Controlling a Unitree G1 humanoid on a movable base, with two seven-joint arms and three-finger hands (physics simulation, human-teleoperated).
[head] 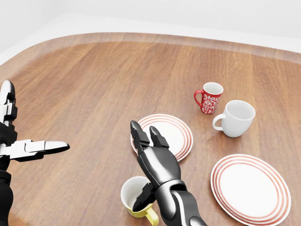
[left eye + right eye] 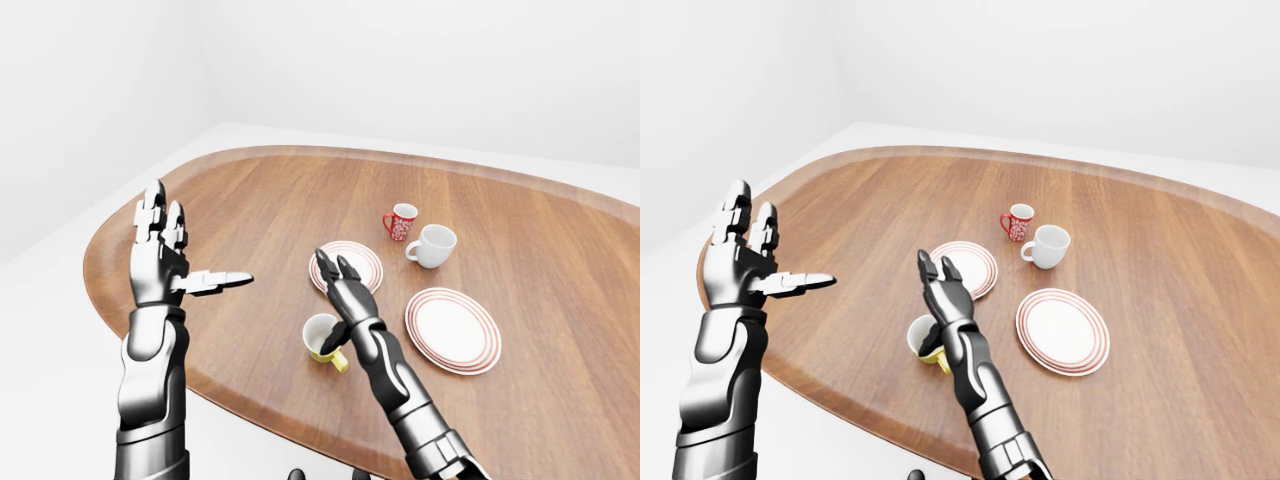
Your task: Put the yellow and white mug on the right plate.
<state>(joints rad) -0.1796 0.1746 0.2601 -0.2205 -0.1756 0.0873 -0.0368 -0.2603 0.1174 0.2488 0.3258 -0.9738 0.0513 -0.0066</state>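
Observation:
The yellow and white mug (image 1: 130,194) stands upright near the bottom edge of the head view, handle toward the bottom right. My right hand (image 1: 142,162) hovers right over it, open: two fingers point straight up the view toward the left plate, and the thumb (image 1: 141,200) dips inside the mug's rim. The fingers do not close round the mug. The right plate (image 1: 249,189), white with red rings, lies bare to the mug's right. My left hand (image 2: 188,250) is held up open at the left, away from everything.
A second red-ringed plate (image 1: 176,134) lies just above my right hand. A red patterned mug (image 1: 209,98) and a plain white mug (image 1: 236,117) stand above the right plate. The wooden table's curved rim (image 2: 230,385) runs close below the yellow mug.

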